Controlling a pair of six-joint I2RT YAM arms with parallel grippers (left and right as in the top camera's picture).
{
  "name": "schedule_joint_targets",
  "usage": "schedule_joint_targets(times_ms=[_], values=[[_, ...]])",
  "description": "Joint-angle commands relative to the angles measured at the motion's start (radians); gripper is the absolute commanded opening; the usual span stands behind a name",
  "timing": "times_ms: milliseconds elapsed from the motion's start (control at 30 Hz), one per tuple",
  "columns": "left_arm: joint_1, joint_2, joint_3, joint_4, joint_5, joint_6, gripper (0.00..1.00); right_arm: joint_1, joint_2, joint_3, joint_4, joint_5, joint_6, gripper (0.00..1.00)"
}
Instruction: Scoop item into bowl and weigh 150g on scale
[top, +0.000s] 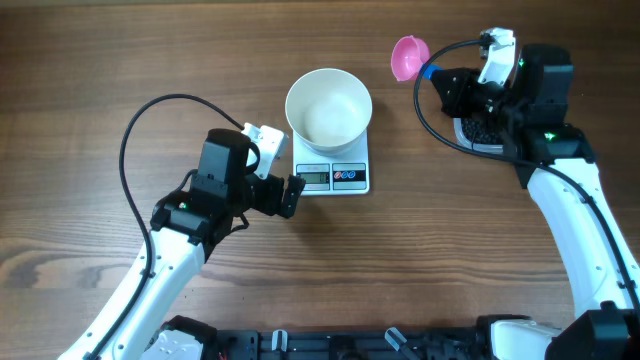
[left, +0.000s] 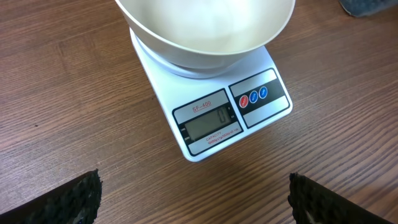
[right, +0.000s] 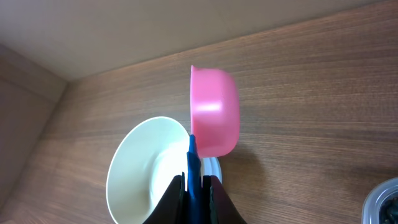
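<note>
Wood-grain table (top: 90, 60) fills every view. Lowest in the overhead frame, the left gripper (left: 199, 205) hovers just off the front-left corner of the scale (top: 335, 177). Its two black fingers (left: 68, 202) are spread wide at the bottom corners of the left wrist view, with nothing between them. The scale's grey display (left: 210, 122) shows a single zero, with round red and blue buttons (left: 253, 97) to its right.

On the scale, at centre frame, sits the white bowl (top: 328, 107), its inside plain white.

Further up, at the upper right of the overhead view, the right gripper (right: 196, 193) is pinched tight on the blue handle (right: 193, 168) of a pink scoop (right: 214, 112). The scoop is held in the air just right of the bowl's rim.

Below that arm a clear tub (right: 380, 198) holds the item (top: 478, 128), tiny black beads, partly hidden.
</note>
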Motion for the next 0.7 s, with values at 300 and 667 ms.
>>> schedule_joint_targets(times_ms=[300, 667], values=[[0.008, -0.017, -0.012, 0.034, 0.005, 0.021, 1.0, -0.004, 0.004, 0.019, -0.019, 0.018, -0.02, 0.04], [0.008, -0.017, -0.012, 0.035, 0.001, 0.024, 1.0, -0.004, 0.004, 0.019, -0.02, 0.018, -0.019, 0.04]])
